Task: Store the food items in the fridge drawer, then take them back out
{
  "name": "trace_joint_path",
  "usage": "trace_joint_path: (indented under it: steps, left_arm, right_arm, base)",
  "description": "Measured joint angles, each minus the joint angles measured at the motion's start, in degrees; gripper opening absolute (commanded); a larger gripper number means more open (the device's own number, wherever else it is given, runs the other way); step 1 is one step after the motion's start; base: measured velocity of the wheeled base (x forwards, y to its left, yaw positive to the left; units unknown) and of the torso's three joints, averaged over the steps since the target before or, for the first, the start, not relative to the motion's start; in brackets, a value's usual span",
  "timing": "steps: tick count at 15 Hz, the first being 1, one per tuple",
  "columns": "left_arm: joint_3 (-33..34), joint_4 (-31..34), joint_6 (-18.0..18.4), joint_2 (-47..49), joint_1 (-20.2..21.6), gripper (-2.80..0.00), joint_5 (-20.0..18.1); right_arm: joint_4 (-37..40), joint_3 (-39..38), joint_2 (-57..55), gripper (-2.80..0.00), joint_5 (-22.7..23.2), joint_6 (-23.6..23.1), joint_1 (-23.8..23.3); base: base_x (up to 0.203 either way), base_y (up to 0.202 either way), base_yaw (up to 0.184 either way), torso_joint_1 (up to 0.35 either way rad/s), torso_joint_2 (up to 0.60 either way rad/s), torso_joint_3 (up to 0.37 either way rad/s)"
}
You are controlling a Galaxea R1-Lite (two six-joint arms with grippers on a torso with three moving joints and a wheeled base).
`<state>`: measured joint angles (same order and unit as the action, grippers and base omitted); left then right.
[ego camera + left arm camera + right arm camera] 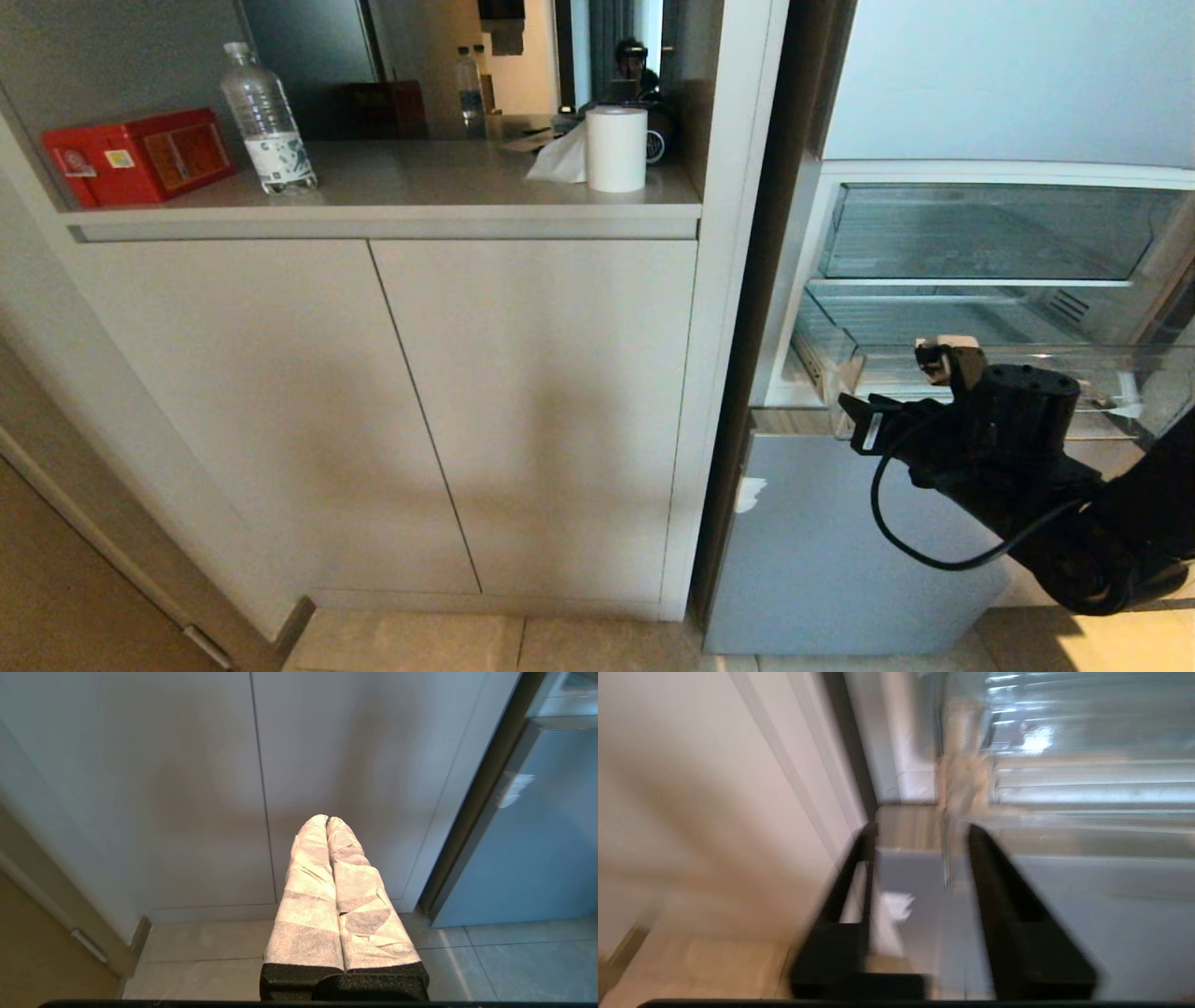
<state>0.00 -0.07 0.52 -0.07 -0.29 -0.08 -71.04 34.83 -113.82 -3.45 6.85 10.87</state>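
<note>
A pale cabinet (392, 411) with two plain doors filled the left and middle of the head view, and its top formed a table (420, 182) set in a recess. To the right stood the open fridge (990, 93), with a blue-grey lower door panel (822, 551) closed beneath the open compartment. Inside, the clear fridge drawer (943, 359) sat pulled partway forward under a glass shelf (971, 280), its ribbed floor showing through the see-through front lip; no red fruit could be seen in it or anywhere else in the views. The right gripper (864, 420) hung just in front of the drawer's left front corner, its black fingers (1008, 891) spread apart with nothing between them. The left gripper (327, 821) pointed at the cabinet doors low down near the tiled floor (210, 952), its white-wrapped fingers (308, 891) pressed together on nothing. On the table stood a red box (140, 154) at the far left, a clear water bottle (268, 121) beside it, and a white paper roll (616, 147) near the right end with a crumpled tissue (560, 161) touching it.
</note>
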Motion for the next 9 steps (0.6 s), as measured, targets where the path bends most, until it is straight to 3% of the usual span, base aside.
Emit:
trace_joint_path:
  steps: [4,7,8,9]
  left_arm:
    - [0.00,0.00,0.00,0.00,0.09,-2.80,-0.02]
    - [0.00,0.00,0.00,0.00,0.13,-2.80,-0.02]
    - [0.00,-0.02,0.00,0.00,0.11,-2.80,-0.02]
    - [0.00,-0.02,0.00,0.00,0.13,-2.80,-0.02]
  right_arm:
    - [1.55,-8.88,9.58,0.00,-1.82,-0.02,1.23]
    - [9.66,-7.88,18.79,0.00,-2.45,-0.38,-0.41]
    - [15.47,-4.22,21.42,-2.80,-2.38,-0.46,-1.84]
    - [22.12,0.70,23.42,-2.80,-1.92,-0.57,-3.39]
  base:
    - [0.000,0.000,0.000,0.000,0.00,0.000]
    - [0.000,0.000,0.000,0.000,0.00,0.000]
    - [0.000,0.000,0.000,0.000,0.00,0.000]
    - [0.000,0.000,0.000,0.000,0.00,0.000]
